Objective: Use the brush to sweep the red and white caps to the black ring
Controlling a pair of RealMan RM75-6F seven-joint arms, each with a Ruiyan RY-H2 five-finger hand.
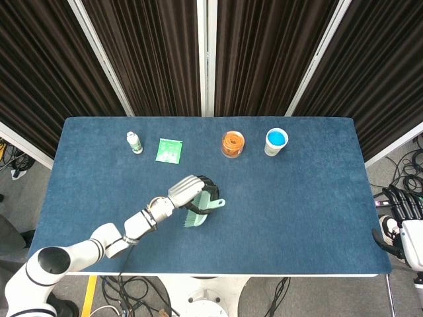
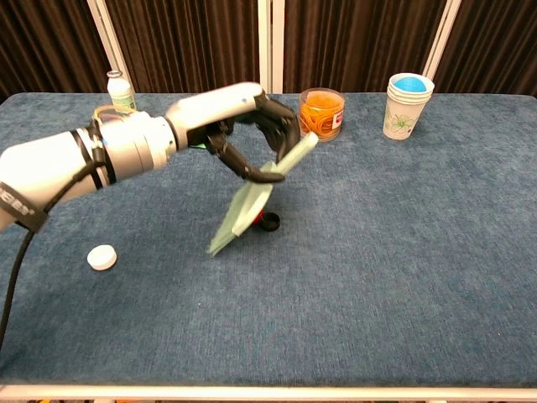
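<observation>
Left robot hand: my left robot hand (image 2: 252,126) reaches over the middle of the surface with its fingers curled around the brush handle; the head view shows it too (image 1: 193,193).
Brush: pale green brush (image 2: 252,197), tilted, handle up toward the orange jar, bristle end down and to the left, blurred in the chest view; I cannot tell whether the bristles touch the cloth.
Black ring: black ring (image 2: 270,222) just beside the brush, partly hidden behind it; in the head view my robot hand and the brush cover it.
Red cap: I see a sliver of red (image 2: 262,225) at the ring's left edge, against the brush; too little shows for me to say how it lies.
White cap: white cap (image 2: 101,258) alone near the front left of the surface, well apart from the ring.
Right robot hand: my right robot hand (image 1: 404,214) shows off the right edge of the surface in the head view only; I cannot tell how its fingers lie.
Jar: clear jar (image 2: 321,114) at the back, filled with orange bands.
Cups: stacked paper cups (image 2: 404,107) to the right of the jar, something blue in the top one.
Bottle: small white bottle (image 2: 120,91) with green label, back left.
Packet: green packet (image 1: 170,150) lying flat beside the bottle.
Surface: blue cloth surface (image 2: 403,252).
</observation>
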